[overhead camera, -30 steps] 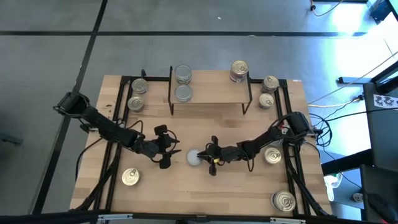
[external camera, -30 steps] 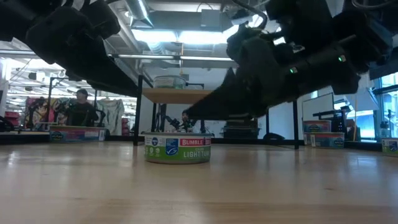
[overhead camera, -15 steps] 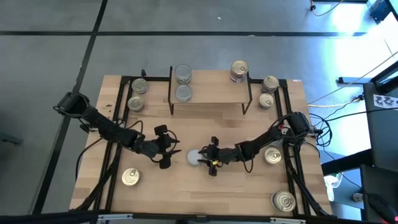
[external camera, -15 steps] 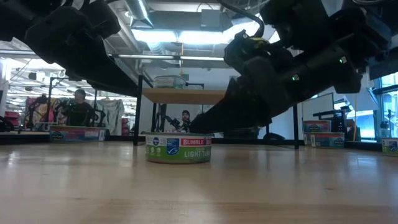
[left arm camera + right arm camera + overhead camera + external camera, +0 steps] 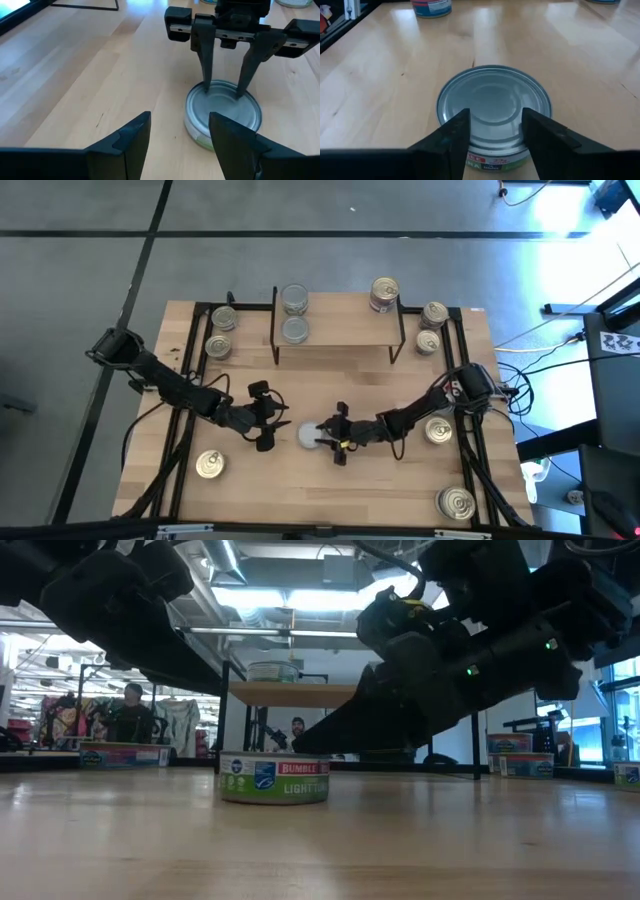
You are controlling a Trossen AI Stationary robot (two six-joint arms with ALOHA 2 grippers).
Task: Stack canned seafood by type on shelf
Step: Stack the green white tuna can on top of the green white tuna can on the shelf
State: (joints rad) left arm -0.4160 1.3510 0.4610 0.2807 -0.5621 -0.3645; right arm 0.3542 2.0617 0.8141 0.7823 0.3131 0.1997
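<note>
Seen from above, a silver-lidded can lies flat near the middle of the worktop, between the two grippers. The right gripper is set right over the can's edge, while the left gripper is held just beside the can on its other side. The shelf stands at the worktop's far edge and bears two silver-lidded cans at one end and a gold-lidded can at the other. Further gold-lidded cans are scattered beside the shelf's ends and toward the near corners.

From worktop height, the green-labelled can is seen resting on the wood, with the right arm's dark fingers reaching down to its top from above.

In the left wrist view, the left gripper's jaws are spread, with nothing between them; beyond them the right gripper's fingers are planted on the can's lid.

In the right wrist view, the right gripper's jaws are parted narrower than the can and held over its lid, not around its sides.
</note>
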